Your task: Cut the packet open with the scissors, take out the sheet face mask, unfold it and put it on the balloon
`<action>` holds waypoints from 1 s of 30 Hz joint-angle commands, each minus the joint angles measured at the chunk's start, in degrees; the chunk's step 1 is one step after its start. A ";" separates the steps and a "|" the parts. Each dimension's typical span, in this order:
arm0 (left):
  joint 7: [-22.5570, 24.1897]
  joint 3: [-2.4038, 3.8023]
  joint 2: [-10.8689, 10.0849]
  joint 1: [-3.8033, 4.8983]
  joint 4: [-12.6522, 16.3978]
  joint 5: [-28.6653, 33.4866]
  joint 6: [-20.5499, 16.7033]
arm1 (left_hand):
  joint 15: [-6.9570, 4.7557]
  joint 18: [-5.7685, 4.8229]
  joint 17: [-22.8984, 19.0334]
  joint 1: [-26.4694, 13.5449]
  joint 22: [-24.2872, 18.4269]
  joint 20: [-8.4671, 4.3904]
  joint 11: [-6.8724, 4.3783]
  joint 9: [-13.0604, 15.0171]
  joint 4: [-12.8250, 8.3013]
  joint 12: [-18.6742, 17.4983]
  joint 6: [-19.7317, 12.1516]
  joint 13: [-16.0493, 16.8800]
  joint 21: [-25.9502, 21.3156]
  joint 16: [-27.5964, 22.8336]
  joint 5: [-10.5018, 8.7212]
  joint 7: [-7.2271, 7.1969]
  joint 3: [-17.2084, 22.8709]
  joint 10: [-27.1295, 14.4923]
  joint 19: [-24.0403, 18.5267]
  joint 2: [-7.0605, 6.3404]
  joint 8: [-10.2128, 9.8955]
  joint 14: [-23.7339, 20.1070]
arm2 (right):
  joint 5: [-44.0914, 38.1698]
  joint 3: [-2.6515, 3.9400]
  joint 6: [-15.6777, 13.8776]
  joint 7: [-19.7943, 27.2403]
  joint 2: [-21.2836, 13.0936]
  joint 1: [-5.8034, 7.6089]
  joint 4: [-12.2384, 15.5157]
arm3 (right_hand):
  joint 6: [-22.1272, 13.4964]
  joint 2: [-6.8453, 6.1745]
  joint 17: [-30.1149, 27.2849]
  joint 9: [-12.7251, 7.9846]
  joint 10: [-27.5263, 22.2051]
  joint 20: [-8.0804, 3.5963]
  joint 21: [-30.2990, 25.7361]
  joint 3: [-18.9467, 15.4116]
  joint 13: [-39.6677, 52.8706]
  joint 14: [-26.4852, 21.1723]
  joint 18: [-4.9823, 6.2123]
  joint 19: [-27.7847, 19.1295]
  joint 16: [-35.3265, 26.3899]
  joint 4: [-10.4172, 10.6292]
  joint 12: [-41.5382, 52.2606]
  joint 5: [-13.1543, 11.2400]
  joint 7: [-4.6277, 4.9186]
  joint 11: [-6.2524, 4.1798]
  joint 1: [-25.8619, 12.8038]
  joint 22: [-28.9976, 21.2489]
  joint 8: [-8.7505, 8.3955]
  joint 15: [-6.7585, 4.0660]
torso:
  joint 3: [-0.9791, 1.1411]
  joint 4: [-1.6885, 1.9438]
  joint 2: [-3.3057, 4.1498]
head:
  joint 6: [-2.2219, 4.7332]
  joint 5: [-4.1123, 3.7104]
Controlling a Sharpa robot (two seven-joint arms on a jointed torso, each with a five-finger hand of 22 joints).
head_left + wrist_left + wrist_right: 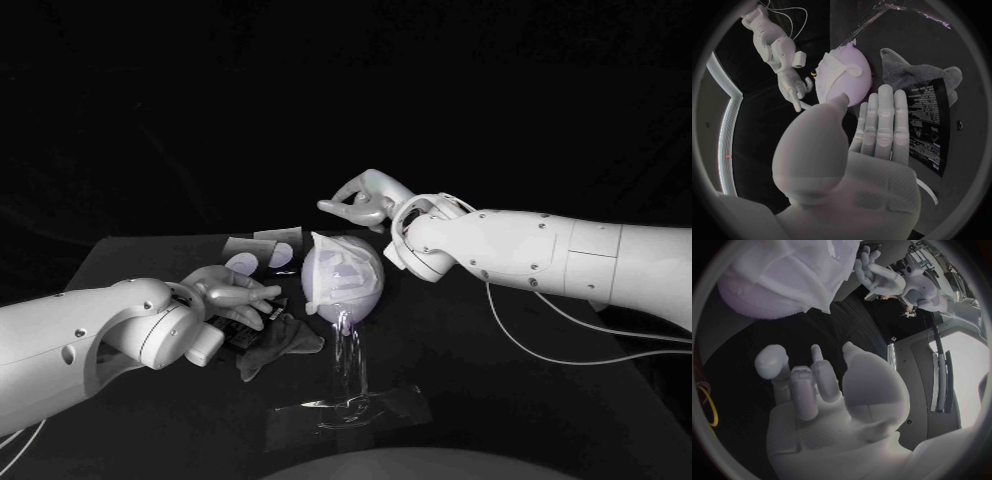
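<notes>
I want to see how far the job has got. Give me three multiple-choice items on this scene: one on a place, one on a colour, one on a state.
1. Where does the packet lie?
A. Flat on the table, beside the cloth
B. Hanging off the table's edge
C. Held up in the air

2. What colour is the packet?
A. White
B. Black with pale print
C. Clear

3. How is the mask?
A. Spread over the balloon
B. Folded on the table
C. Inside the packet

Answers:
1 A: the left wrist view shows it flat on the table next to the cloth.
2 B: its face is black with pale lettering.
3 A: it drapes over the balloon's front.
</notes>
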 commanded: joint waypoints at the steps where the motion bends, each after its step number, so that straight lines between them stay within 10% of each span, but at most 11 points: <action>1: 12.70 0.16 -0.12 0.04 -0.53 5.10 -1.11 | 0.02 0.49 0.15 2.21 -0.14 -0.07 0.05 -0.03 -1.04 0.51 0.62 0.13 -0.32 0.48 0.17 0.23 0.88 -0.72 0.38 0.77 0.43 -0.63 | 9.68 0.03 -2.62 10.04 -3.11 0.36 2.27 | 0.69 0.75 14.00 -0.01 0.27 -0.10 0.46 0.27 4.77 5.60 0.48 0.55 0.23 -0.88 0.32 -0.03 0.03 -0.15 3.38 0.53 0.24 0.03 | -0.06 -0.04 0.13 | 0.28 -0.09; 16: 27.01 1.18 0.57 0.42 -2.83 5.48 0.08 | -0.35 0.52 3.93 5.25 1.83 -2.40 0.10 -1.56 -1.98 3.46 1.49 1.14 3.52 7.36 0.10 0.53 0.83 -2.43 4.94 0.71 -0.95 1.64 | 14.19 0.01 1.53 11.55 -16.56 0.95 11.45 | 3.78 0.09 15.06 -0.17 4.21 -0.82 6.63 3.26 9.97 5.98 -1.00 5.35 0.58 -8.15 6.89 0.00 -0.76 -1.01 14.86 6.73 1.12 -0.78 | 0.02 -0.09 0.24 | 0.20 -1.32; 30: 31.97 2.39 4.55 0.69 -7.97 -2.69 -1.45 | 1.20 -0.56 5.83 6.65 2.52 -1.31 0.98 -2.26 -1.30 6.67 1.31 2.35 3.21 9.30 0.13 0.89 -1.14 -6.60 -0.88 0.57 -1.20 -9.31 | 3.24 -0.01 -0.90 7.59 -17.09 -1.77 11.65 | 7.10 -0.98 15.06 -0.44 5.85 -1.50 7.72 4.51 12.58 5.98 -1.25 6.26 0.58 -10.69 9.90 -0.06 -1.88 -1.95 16.38 7.96 1.84 -1.56 | 0.04 -0.01 0.52 | 0.53 -2.35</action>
